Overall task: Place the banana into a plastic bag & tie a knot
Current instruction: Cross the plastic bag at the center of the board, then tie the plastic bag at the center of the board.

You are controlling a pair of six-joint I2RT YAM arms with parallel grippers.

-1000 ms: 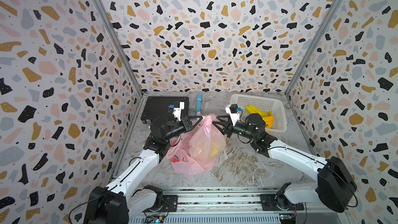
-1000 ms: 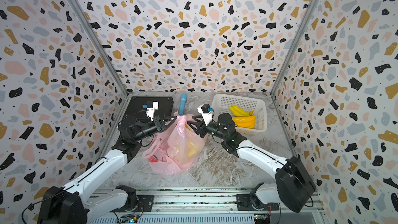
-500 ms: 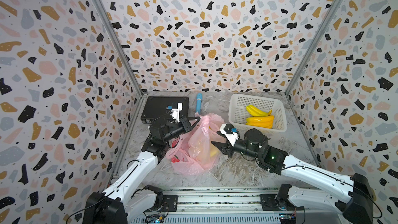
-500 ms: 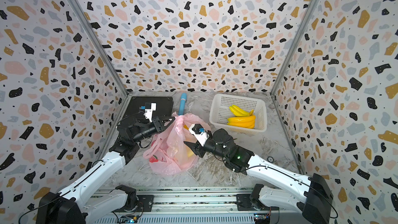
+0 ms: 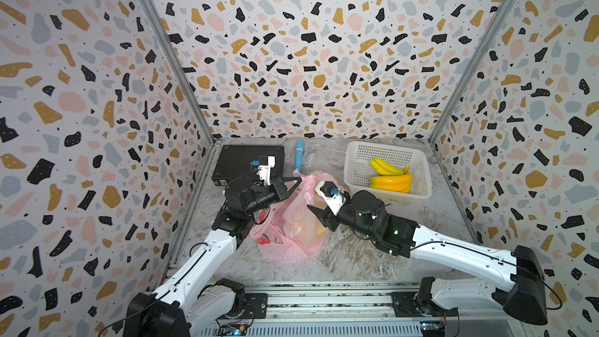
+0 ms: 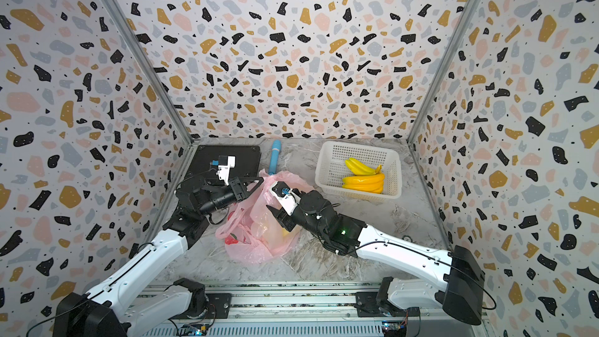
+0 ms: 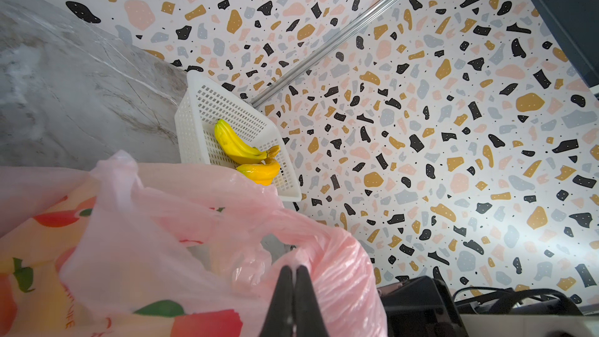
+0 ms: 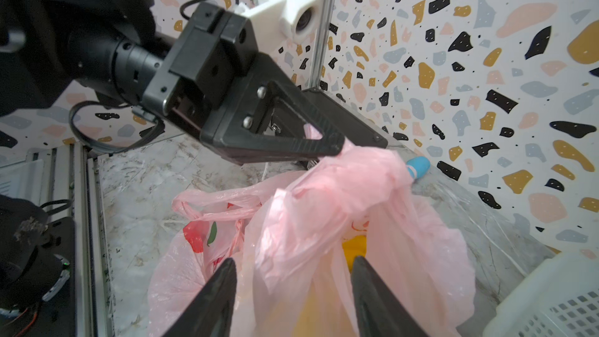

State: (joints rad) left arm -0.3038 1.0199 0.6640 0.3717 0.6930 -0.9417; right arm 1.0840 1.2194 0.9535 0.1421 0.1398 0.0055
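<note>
In both top views the pink plastic bag [image 5: 291,228] sits mid-tabletop [image 5: 356,260] between the two arms. A yellow banana [image 5: 320,230] shows faintly through its film, and more bananas [image 5: 390,178] lie in the white basket [image 5: 353,163] behind. The left wrist view makes plain what those views only hint at: the left claw [image 7: 293,270] is pinched tight on a fold of the bag's rim. The right wrist view shows the right claw [image 8: 293,262] with its jaws standing apart, a hanging fold of bag between them and the yellow just beyond.
</note>
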